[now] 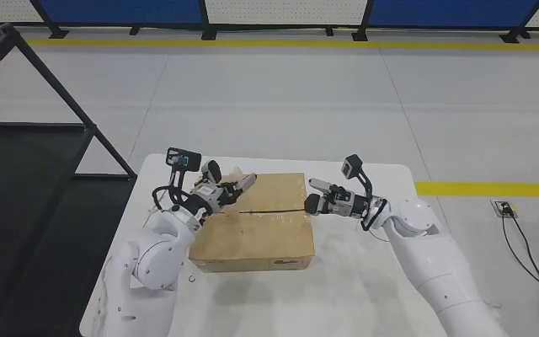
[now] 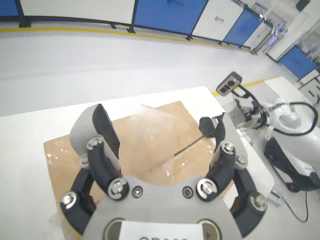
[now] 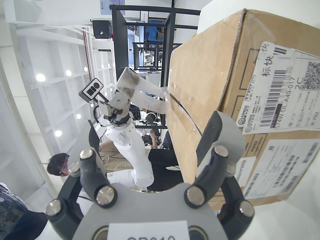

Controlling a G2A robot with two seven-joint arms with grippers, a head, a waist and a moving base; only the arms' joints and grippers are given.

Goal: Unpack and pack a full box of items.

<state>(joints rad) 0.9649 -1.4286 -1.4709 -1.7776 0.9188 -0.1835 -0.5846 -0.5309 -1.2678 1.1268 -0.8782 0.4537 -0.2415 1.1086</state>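
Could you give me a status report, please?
Left tool open, over one end of box. Right tool open, at other end. Flaps shut, box on table. Nothing in the way.

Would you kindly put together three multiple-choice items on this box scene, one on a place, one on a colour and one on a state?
1. The right claw is:
A) at the box's labelled end
B) inside the box
C) beneath the box

2. The box is:
A) blue
B) brown
C) green

3. The left claw is:
A) shut on a bottle
B) shut on a flap
C) open

Key:
1 A, its wrist view faces the labels from close by.
2 B, it is plain cardboard.
3 C, its wrist view shows a wide gap above the box top.
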